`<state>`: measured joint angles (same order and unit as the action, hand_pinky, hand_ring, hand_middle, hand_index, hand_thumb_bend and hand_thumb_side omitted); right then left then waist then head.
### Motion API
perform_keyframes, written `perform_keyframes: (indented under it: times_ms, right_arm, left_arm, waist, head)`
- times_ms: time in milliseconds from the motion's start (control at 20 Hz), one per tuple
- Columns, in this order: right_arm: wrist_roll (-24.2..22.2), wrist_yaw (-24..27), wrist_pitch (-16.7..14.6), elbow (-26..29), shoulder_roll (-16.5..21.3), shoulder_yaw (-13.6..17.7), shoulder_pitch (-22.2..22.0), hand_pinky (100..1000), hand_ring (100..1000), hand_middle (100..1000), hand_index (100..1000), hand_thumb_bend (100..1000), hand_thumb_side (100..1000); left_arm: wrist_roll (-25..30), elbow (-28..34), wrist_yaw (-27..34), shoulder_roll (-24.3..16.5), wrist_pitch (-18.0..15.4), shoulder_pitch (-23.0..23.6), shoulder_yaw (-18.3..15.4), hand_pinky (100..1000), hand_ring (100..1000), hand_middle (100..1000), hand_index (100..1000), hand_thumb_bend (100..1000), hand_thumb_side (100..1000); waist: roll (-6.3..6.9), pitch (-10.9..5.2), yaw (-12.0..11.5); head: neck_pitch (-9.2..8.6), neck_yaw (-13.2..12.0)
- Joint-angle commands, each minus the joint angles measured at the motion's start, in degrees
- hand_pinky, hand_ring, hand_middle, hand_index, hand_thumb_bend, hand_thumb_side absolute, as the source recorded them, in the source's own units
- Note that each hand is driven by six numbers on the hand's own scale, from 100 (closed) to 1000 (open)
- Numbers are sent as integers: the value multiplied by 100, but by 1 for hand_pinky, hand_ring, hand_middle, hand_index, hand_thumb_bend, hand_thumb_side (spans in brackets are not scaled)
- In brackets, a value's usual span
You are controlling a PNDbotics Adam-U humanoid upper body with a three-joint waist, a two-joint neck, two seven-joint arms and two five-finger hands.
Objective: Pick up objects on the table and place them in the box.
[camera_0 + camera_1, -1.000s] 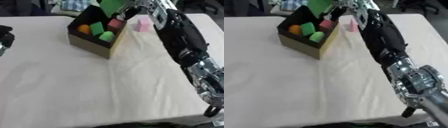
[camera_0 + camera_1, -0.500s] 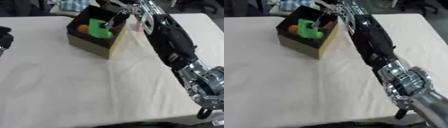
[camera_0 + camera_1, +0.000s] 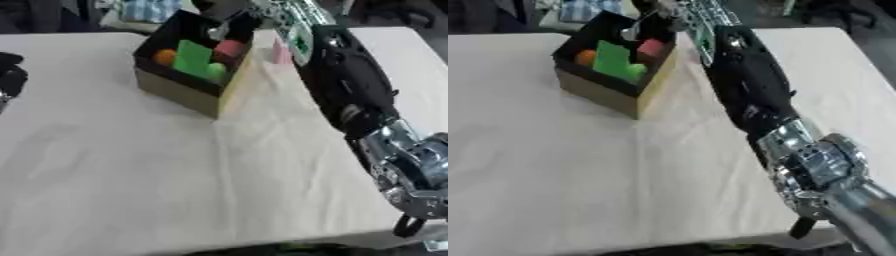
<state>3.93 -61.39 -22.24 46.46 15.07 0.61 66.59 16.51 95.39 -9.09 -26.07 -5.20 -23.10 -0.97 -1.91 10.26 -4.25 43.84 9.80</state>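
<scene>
With green block [image 3: 192,57], orange [image 3: 164,56] and red piece [image 3: 229,48] in box [image 3: 179,90], pink block [image 3: 281,50] remained; right hand [image 3: 229,22] fingers: I couldn't tell.

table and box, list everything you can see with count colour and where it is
box: 1, black inside with tan outer walls, far middle of the table
green block: 1, green, flat, lying in the box
light green piece: 1, in the box, beside the green block
orange piece: 1, in the box's left part
red piece: 1, in the box's far right part
pink block: 1, on the table right of the box, partly behind the arm
table: 1, cream cloth cover
right robot hand: 1, black and silver, over the box's far edge, fingers unclear
left robot hand: 1, black, at the left edge, fingers unclear
</scene>
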Motion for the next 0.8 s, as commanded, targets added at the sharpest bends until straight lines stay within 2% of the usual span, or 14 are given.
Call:
perform_keyframes:
  times_ms: [50,300,400,450,800]
  right_arm:
    - [225,539,563,-106,398,296,186,748,799,874,976,405,422]
    - [275,1189,1017,-447,746,502,220,746,797,868,972,377,437]
    - [240,1267,1114,-595,858,543,224,746,797,862,970,351,428]
    - [224,1290,1153,-666,912,566,223,747,798,863,970,370,450]
    - [88,1244,1301,-980,1237,658,153,752,804,860,970,343,430]
  left_arm:
    - [4,84,35,-92,0,-71,-45,833,681,600,783,346,690]
    - [-9,93,36,-101,3,-54,-62,833,680,599,782,344,690]
    - [-22,110,39,-96,5,-43,-74,833,681,599,782,343,689]
    - [-31,129,40,-95,3,-39,-82,833,681,599,782,342,688]
    - [-195,427,205,-74,-34,5,-149,833,682,599,778,341,677]
  waist:
    - [-32,-97,-24]
    - [-87,-85,-152]
    - [-112,-72,-221]
    - [-125,-62,-262]
    - [-153,55,-508]
  head:
    - [8,-63]
    - [8,-115]
    - [11,-135]
    - [8,-125]
    - [-30,-104]
